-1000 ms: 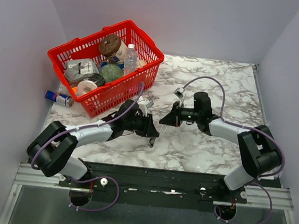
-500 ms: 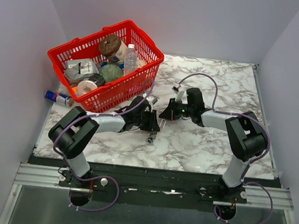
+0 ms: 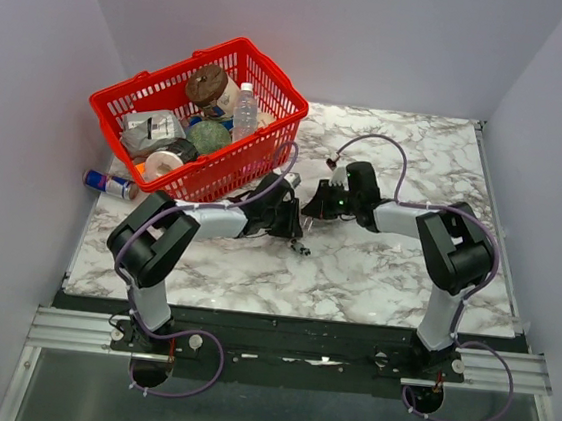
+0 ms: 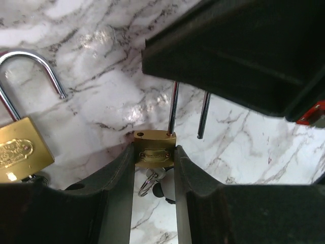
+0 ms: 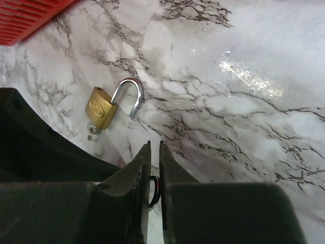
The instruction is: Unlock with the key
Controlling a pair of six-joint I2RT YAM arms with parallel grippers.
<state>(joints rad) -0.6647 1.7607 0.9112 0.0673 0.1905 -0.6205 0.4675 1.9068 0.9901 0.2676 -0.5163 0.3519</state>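
Observation:
My left gripper (image 4: 155,155) is shut on a small brass padlock (image 4: 155,142), gripping its sides. Its silver shackle (image 4: 172,109) stands open, with one leg hanging free of the body. The key (image 4: 153,178), tiny with a black head and a small ring, sticks out of the bottom of the lock between my fingers. My right gripper (image 5: 154,146) is shut just above, on a thin dark loop that looks like the top of that shackle. In the top view both grippers meet near the table's middle, the left (image 3: 297,224) and the right (image 3: 312,212).
A second brass padlock (image 5: 101,109) with an open shackle and its own key lies on the marble beside the grippers; it also shows in the left wrist view (image 4: 19,152). A red basket (image 3: 266,164) of groceries stands at the back left. A can (image 3: 108,184) lies beside it.
Both grippers have moved together away from the front edge, toward the basket. Both arms are stretched out further, and the grippers have stayed close to each other.

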